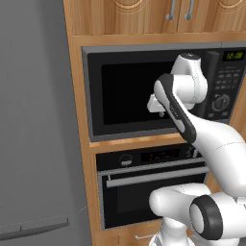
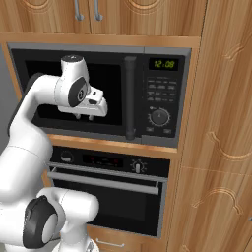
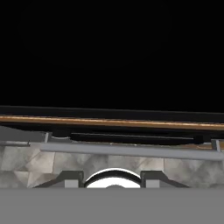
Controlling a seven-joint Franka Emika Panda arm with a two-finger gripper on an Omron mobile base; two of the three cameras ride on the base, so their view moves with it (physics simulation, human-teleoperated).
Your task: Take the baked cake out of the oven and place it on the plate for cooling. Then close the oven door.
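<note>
The oven (image 1: 144, 158) (image 2: 113, 162) is built in under the microwave, and its knobs sit on a black control strip. Its oven door (image 1: 144, 202) (image 2: 113, 204) stands upright and shut, with the silver bar handle (image 1: 153, 175) (image 2: 103, 180) along the top edge. My gripper (image 1: 154, 109) (image 2: 84, 116) hangs in front of the microwave glass, pointing down, well above the handle. Its fingers are apart and hold nothing. In the hand view the gripper (image 3: 113, 178) looks down past the handle (image 3: 131, 150) to the tiled floor. The cake and the plate are out of view.
A black microwave (image 1: 129, 91) (image 2: 162, 93) with keypad and green clock sits right behind my hand. A grey fridge (image 1: 33, 125) stands to the left. Tall wooden cabinet panels (image 2: 221, 147) rise on the right, and upper cabinets (image 1: 144, 14) run above.
</note>
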